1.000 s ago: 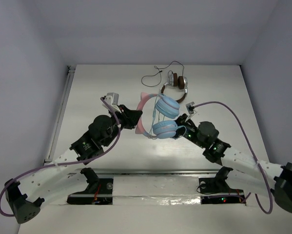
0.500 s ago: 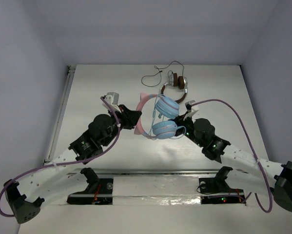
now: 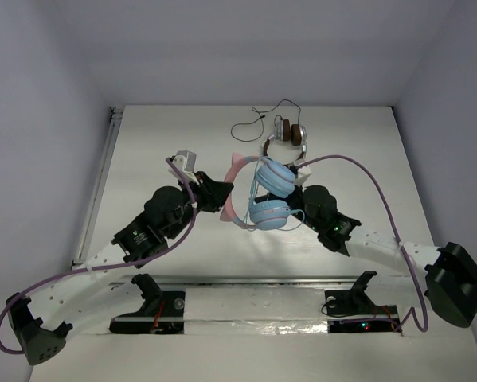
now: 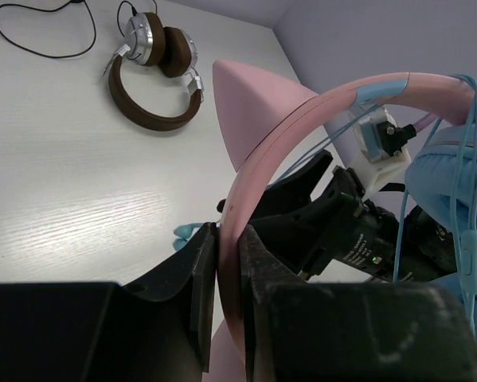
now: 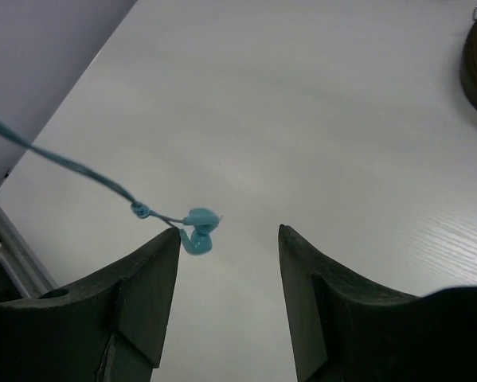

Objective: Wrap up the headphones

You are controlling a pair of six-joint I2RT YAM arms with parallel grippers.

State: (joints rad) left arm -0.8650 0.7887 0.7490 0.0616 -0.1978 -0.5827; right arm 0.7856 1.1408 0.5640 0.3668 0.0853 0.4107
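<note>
Two grippers: the left gripper (image 4: 227,259) is clamped on the pink band of the headphones (image 3: 271,177), held over mid-table (image 3: 158,143). The right gripper (image 5: 228,263) is spread wide and empty, with the light blue cable (image 5: 71,167) end just beside one finger. Beyond, brown-and-silver headphones (image 3: 288,137) lie flat.

Left tool (image 4: 228,239) clamped on the headphones (image 4: 302,119), both fingers (image 4: 202,278) pinching the pink headband edge-on. Pink cat ear (image 4: 254,99) sticks up just above the grip. Light blue ear cup (image 4: 449,179) at the right edge, thin light blue cable (image 4: 467,259) running down across it. Black right arm (image 4: 342,231) sits behind the band, with a white block (image 4: 377,139) on top. Small light blue plug (image 4: 186,231) just beside the left finger; contact with the tabletop (image 4: 63,183) unclear. Brown-and-silver headphones (image 4: 154,79) lie flat further back, well apart, their black cable (image 4: 39,40) looping at top left.
</note>
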